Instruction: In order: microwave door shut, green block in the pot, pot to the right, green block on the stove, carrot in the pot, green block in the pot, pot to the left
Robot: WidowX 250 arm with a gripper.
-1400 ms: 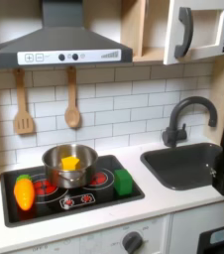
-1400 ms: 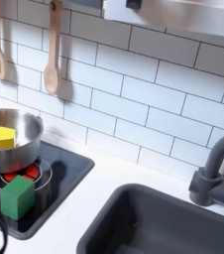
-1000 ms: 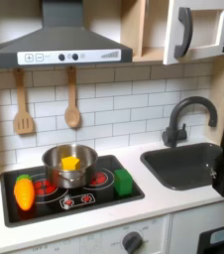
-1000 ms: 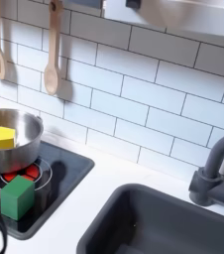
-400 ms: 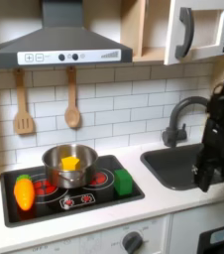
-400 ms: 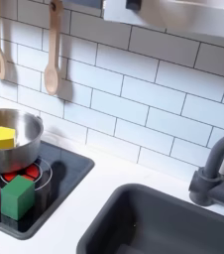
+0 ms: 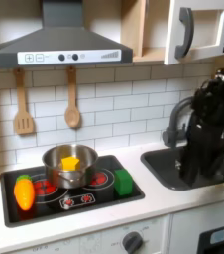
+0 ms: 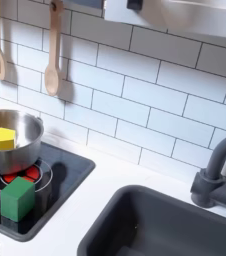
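The steel pot (image 7: 69, 167) (image 8: 9, 142) sits at the back of the black stove (image 7: 84, 199) (image 8: 67, 172) with a yellow piece inside. The green block (image 7: 123, 182) (image 8: 18, 198) stands on the stove to the pot's right in the first exterior view. Along the stove's left edge lies the orange carrot (image 7: 24, 190). Top right, the microwave door (image 7: 188, 32) faces forward with its dark bar handle. My black arm hangs blurred over the sink, and its gripper (image 7: 195, 177) points down, well right of the block; the jaws are too blurred to read.
The grey sink (image 7: 178, 169) (image 8: 165, 225) and dark faucet (image 7: 175, 117) (image 8: 220, 170) are right of the stove. A wooden spatula (image 7: 23, 104) and spoon (image 7: 72, 99) hang on the tile wall under the range hood (image 7: 59, 45). White counter runs along the front.
In the first exterior view my arm has swung from the right edge up and left to hang over the sink. Pot, block and carrot have not moved.
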